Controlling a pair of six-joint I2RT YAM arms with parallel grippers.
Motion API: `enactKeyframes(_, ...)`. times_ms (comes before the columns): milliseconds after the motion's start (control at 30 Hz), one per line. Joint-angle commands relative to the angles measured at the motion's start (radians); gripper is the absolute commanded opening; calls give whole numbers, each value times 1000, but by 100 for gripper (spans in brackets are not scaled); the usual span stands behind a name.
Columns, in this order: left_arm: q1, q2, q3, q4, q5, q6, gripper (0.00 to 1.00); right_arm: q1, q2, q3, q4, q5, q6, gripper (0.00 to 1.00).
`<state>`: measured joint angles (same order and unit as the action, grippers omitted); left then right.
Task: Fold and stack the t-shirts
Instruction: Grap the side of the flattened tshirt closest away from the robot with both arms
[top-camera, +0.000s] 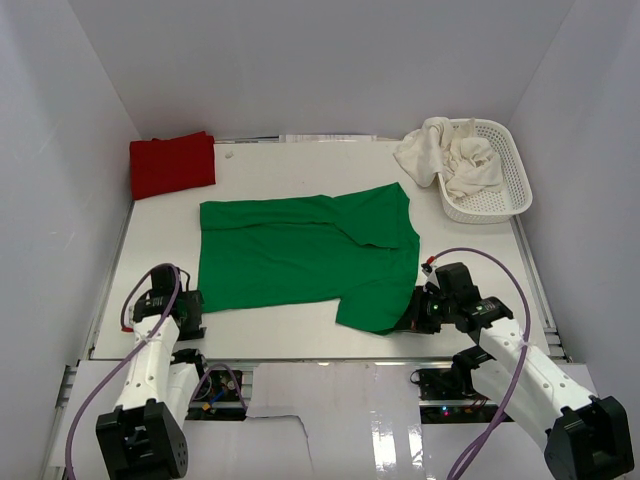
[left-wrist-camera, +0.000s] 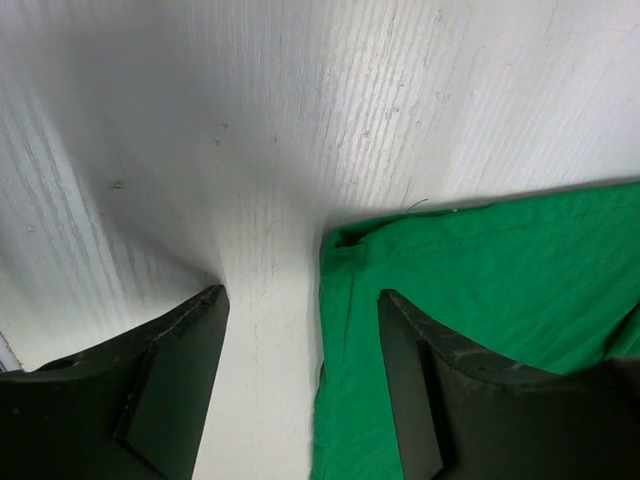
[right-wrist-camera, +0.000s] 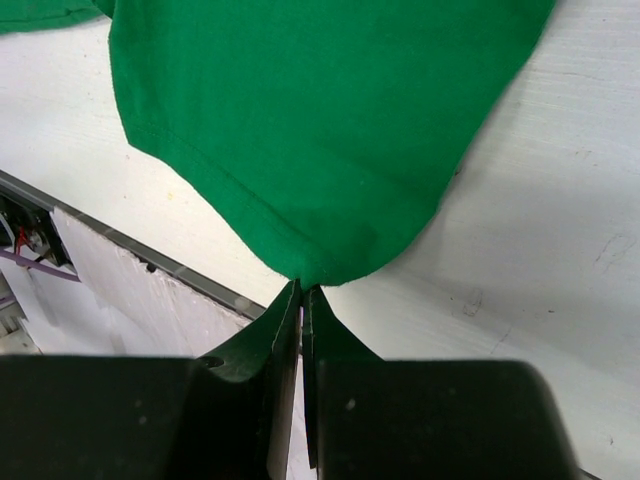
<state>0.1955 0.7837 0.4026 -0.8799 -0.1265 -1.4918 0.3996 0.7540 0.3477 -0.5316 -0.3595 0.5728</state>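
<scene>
Lying spread on the white table (top-camera: 160, 235), the bright green cloth t-shirt (top-camera: 290, 262) has its near edge clenched in the right gripper (right-wrist-camera: 302, 290); the left gripper (left-wrist-camera: 300, 300) straddles its corner, jaws apart.

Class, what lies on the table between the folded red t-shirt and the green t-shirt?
Nothing: only bare white table separates the red t-shirt from the green t-shirt, as the top external view shows.

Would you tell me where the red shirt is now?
The red shirt lies folded at the table's far-left corner in the top view, beyond the green shirt.
</scene>
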Motion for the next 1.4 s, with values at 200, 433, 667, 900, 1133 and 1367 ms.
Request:
enactKeyframes(200, 7, 48, -10, 117, -50, -71, 67, 1, -31, 37, -13, -12, 10, 8)
enactKeyframes(433, 7, 111, -19, 191, -32, -50, 61, 1, -35, 34, -18, -9, 18, 8)
enactKeyframes(667, 7, 143, -50, 245, -19, -44, 50, 2, -39, 45, -25, -2, 21, 8)
enactKeyframes(900, 7, 209, -53, 269, 22, -18, 47, 1, -36, 59, -34, 4, 19, 8)
enactKeyframes(1133, 7, 190, -68, 271, 63, -16, 26, 1, -38, 73, -44, 8, 21, 8)
enactKeyframes(1367, 7, 128, -45, 176, 82, -4, 56, 1, -35, 82, -47, 8, 16, 8)
